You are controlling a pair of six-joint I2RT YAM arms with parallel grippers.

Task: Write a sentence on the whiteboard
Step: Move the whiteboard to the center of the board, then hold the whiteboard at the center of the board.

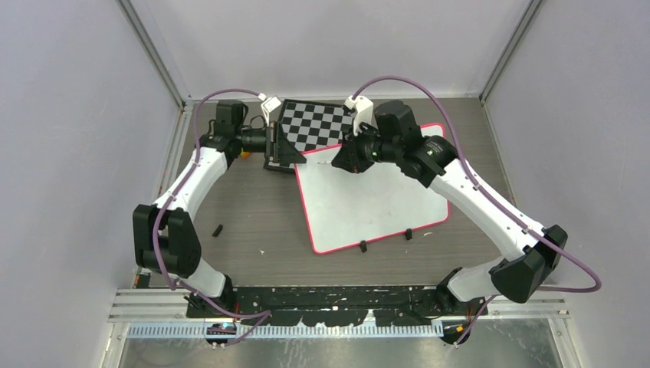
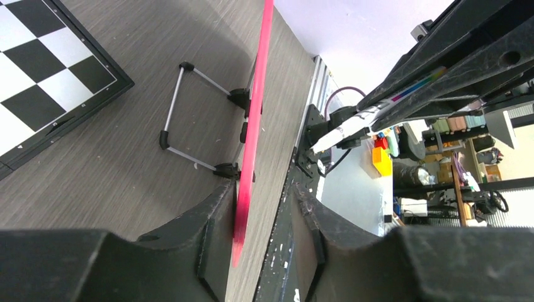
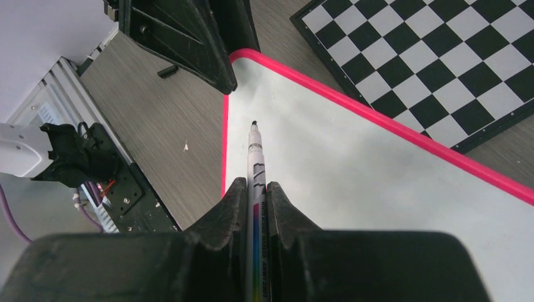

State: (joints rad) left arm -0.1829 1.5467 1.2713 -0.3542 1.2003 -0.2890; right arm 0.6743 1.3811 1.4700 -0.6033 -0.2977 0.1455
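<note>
At the whiteboard (image 1: pixel 375 203) corner, left fingers (image 2: pixel 214 239) loosely straddle it; right fingers (image 3: pixel 233 214) pinch marker (image 3: pixel 256 163) (contact unclear).

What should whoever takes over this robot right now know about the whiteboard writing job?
Left gripper: open, jaws straddling the whiteboard's pink edge at its far-left corner, not clamped.
Right gripper: shut on an uncapped marker, tip over the board near that corner; contact unclear.
Done: marker in hand, poised at the start point.
Left: the whole sentence; no lettering shows on the board yet.
</note>
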